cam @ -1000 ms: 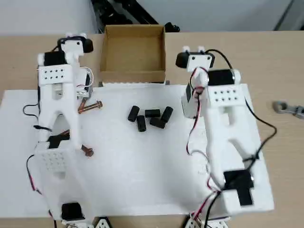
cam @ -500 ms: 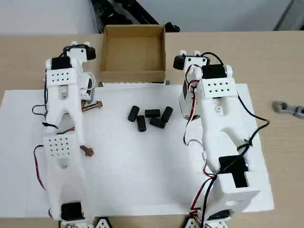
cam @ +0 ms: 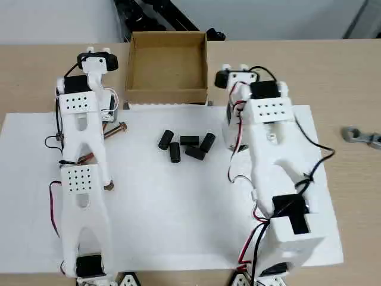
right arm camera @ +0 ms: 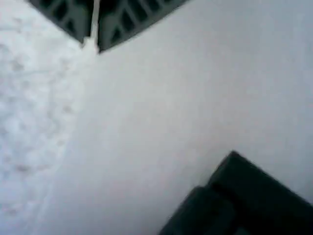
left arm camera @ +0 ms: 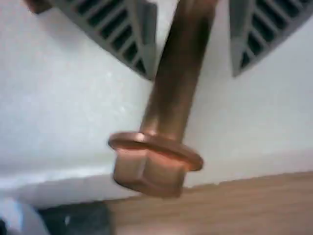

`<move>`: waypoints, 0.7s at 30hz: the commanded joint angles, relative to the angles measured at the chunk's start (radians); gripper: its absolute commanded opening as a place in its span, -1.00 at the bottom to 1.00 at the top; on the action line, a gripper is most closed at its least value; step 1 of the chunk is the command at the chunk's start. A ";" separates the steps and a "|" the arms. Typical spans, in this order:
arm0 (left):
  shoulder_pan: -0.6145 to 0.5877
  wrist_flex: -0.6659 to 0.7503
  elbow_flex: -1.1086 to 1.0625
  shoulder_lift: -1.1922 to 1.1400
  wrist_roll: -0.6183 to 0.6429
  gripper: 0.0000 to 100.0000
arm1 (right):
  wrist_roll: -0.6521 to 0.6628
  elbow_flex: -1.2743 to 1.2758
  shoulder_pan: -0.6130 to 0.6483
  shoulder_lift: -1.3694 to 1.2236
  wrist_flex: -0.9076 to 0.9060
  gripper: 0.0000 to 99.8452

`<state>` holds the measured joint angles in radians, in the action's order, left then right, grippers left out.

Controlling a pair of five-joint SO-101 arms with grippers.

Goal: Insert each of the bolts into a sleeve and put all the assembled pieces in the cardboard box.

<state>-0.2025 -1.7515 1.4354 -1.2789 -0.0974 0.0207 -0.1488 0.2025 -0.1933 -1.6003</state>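
Note:
A copper bolt (left arm camera: 173, 93) lies on the white foam sheet (cam: 178, 202), its hex head at the sheet's edge. My left gripper (left arm camera: 193, 73) is open, with a grey finger (left arm camera: 122, 29) on each side of the shaft. From above, this gripper (cam: 109, 116) sits at the far left beside a bolt (cam: 117, 127). Two more bolts (cam: 86, 158) (cam: 108, 186) lie by the left arm. Several black sleeves (cam: 184, 146) are clustered mid-sheet. My right gripper (right arm camera: 95, 44) is shut and holds nothing, low over the foam near a sleeve (right arm camera: 244, 200). The cardboard box (cam: 168, 89) stands behind.
A metal tool (cam: 360, 136) lies on the wooden table to the right of the foam. Dark equipment (cam: 149, 18) stands behind the box. The right arm (cam: 271, 137) covers the sheet's right side, and bare foam spreads in front of the sleeves.
Both arms have changed pose. The left arm's wrist shifted right over the bolts at the far left. The right arm's wrist swung left toward the sleeves. Sleeves and box stayed put.

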 commanded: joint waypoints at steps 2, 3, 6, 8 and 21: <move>0.000 0.011 0.025 -0.006 -0.002 -0.81 | -0.012 -0.041 0.051 0.004 -0.010 -0.98; 0.000 0.009 0.025 -0.006 -0.002 -0.81 | -0.012 -0.041 0.061 0.004 -0.008 -0.98; -0.002 -0.003 0.019 -0.011 -0.002 -0.82 | -0.009 -0.041 0.067 0.004 -0.005 -0.98; -0.003 -0.003 -0.013 -0.006 -0.002 -0.85 | -0.009 -0.041 0.064 0.004 -0.004 -0.98; 0.012 -0.005 -0.398 0.152 -0.114 -0.99 | -0.008 -0.040 0.061 0.004 -0.007 -0.98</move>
<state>-0.1780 -1.7315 1.2114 -1.1699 -0.1834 0.0207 -0.1488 0.2624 -0.1933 -1.6003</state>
